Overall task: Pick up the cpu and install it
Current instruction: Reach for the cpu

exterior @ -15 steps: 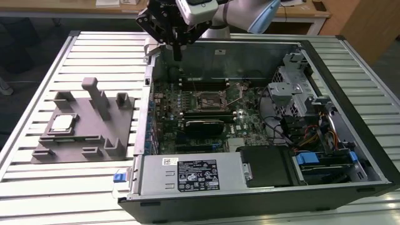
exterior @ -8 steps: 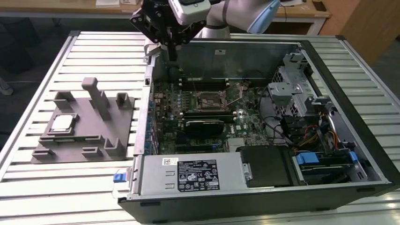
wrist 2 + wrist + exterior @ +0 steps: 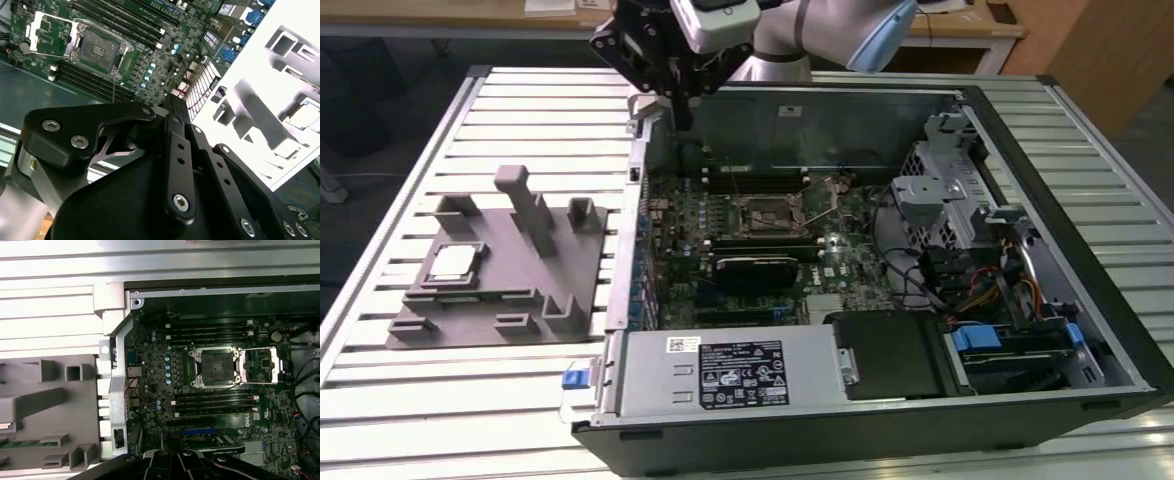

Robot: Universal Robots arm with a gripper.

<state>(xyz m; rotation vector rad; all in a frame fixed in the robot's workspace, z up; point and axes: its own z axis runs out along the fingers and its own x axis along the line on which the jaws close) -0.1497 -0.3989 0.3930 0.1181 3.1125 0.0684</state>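
Gripper (image 3: 680, 97) hangs over the case's (image 3: 854, 120) far corner, jaws pressed together, pinching nothing. The cpu (image 3: 454, 263) lies flat in the fixture (image 3: 520, 300), beyond the case wall, toward the exterior view's left and nearer the table's (image 3: 400, 420) front edge. Socket (image 3: 767, 212) looks open. In the second wrist view the cpu is hard to make out against the bright fixture.

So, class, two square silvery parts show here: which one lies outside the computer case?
The cpu, resting on the gray fixture at the exterior view's left. The other, the dark-centred metal-framed socket, sits on the motherboard inside the case.
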